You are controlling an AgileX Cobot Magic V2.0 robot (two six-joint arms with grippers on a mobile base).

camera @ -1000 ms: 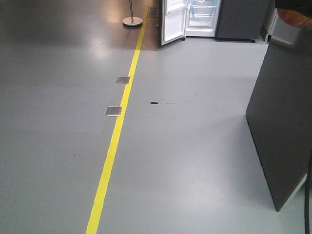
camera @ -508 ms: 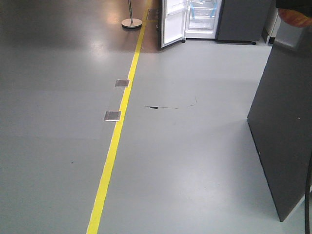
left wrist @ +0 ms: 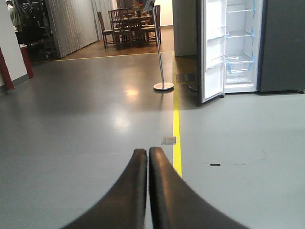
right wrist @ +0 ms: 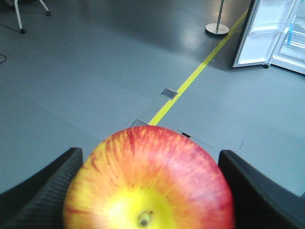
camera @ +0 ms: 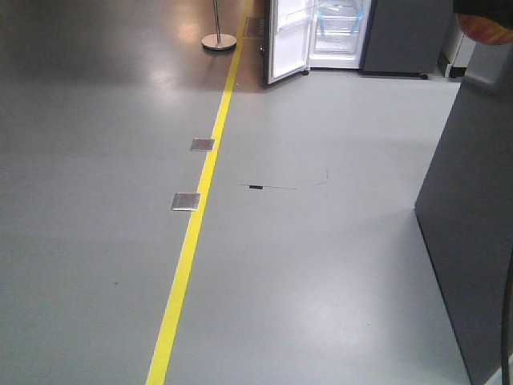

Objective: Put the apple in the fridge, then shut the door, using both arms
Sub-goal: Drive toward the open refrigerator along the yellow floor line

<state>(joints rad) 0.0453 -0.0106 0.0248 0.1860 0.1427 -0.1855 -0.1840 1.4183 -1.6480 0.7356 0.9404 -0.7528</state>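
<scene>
Floor [camera: 321, 265]: smooth grey coating with a satin sheen, soft lamp glare further off.

Dark grey panel [camera: 473, 241]: flat, matte, straight-edged, standing close on my right side.

Fridge [camera: 341, 32]: far ahead, well apart from me. Tall and narrow, dark grey shell, bright white inside, shelves marked with blue tape strips. A plain dark grey cabinet [camera: 405, 36] stands just beside it on the right.

Door [camera: 288, 40]: swung wide open on the fridge's left side, white liner facing out, clear plastic bins along it.

Yellow line [camera: 196, 216]: a straight flat stripe running up the floor toward the door's foot.

Post [camera: 218, 40]: thin metal rod on a round disc base, left of the line, near the door.

Floor plates [camera: 185, 200]: two small square metal covers touching the line's left edge.

Apple [right wrist: 150, 181]: round, glossy, red streaks over yellow, stem pit facing the wrist camera. It sits up in my right fingers [right wrist: 43, 191], black curved pads pressed to both its sides.

Left fingers [left wrist: 133, 191]: black, smooth, tapering, closed tip against tip with nothing between.
</scene>
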